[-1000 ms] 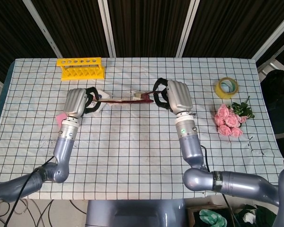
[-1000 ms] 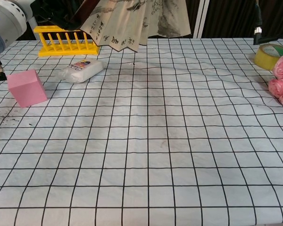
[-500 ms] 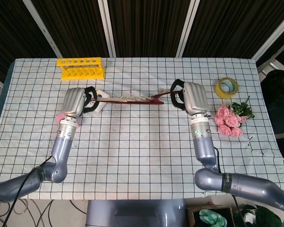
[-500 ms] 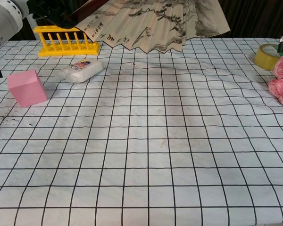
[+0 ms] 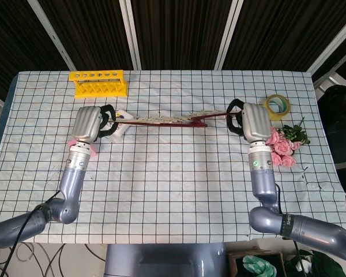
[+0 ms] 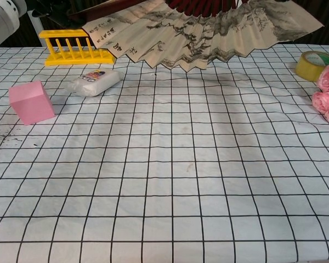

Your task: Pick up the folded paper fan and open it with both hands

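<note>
The paper fan (image 5: pixel 170 120) hangs above the table, spread wide between both hands. In the head view it shows edge-on as a dark red line. The chest view shows its beige pleated leaf (image 6: pixel 208 33) with ink painting and dark red ribs along the top edge. My left hand (image 5: pixel 91 123) grips the fan's left end rib. My right hand (image 5: pixel 252 122) grips the right end rib, near the tape roll. In the chest view only a bit of the left arm (image 6: pixel 1 16) shows at the top left corner.
A yellow rack (image 5: pixel 98 83) stands at the back left. A pink cube (image 6: pixel 30 102) and a white packet (image 6: pixel 94 81) lie left of centre. A yellow tape roll (image 5: pixel 276 106) and pink roses (image 5: pixel 281 146) sit at the right.
My right hand has moved to the right with its end rib, spreading the fan much wider. The left hand has shifted slightly left and kept its grip.
</note>
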Motion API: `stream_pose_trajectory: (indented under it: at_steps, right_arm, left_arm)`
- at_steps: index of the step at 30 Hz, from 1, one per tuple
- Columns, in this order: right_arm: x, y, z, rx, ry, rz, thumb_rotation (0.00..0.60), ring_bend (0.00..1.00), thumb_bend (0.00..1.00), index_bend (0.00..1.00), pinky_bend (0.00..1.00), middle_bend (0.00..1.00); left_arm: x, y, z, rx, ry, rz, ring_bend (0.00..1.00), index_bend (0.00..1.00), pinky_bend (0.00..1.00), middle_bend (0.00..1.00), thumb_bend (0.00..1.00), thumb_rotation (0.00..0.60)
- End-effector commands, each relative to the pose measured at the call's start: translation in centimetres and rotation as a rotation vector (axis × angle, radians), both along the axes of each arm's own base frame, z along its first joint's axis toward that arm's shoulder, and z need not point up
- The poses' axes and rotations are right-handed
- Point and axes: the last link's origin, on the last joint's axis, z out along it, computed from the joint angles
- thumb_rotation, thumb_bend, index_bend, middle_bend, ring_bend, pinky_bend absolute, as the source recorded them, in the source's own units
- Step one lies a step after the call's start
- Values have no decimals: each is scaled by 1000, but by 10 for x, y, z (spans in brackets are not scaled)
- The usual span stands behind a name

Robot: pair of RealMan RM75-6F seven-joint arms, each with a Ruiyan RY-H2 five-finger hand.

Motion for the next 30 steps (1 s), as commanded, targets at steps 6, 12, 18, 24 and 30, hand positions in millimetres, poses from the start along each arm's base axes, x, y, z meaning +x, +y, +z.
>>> stream_pose_trajectory:
  at_steps: [6,12,18,24,30]
  right_arm:
    - [-20,1,2,-21,34,-30,600,1000,571,971,1000,1000]
    - [-34,2,3,-35,38,-54,600,1000,572,971,1000,1000]
    - [-44,3,4,-46,38,-68,600,1000,572,971,1000,1000]
    - [-54,5,7,-55,39,-79,600,1000,572,971,1000,1000]
    - [-61,8,10,-59,36,-90,600,1000,571,971,1000,1000]
  left_arm:
    - [2,0,1,2,-4,-2,968,753,918,970,424,600]
    - [3,1,0,1,-3,-3,968,754,918,970,424,600]
    - [7,2,-1,3,-4,-11,968,754,918,970,424,600]
    - [10,0,-3,0,4,-25,968,754,918,970,424,600]
    - [12,-2,-5,-4,8,-28,968,754,918,970,424,600]
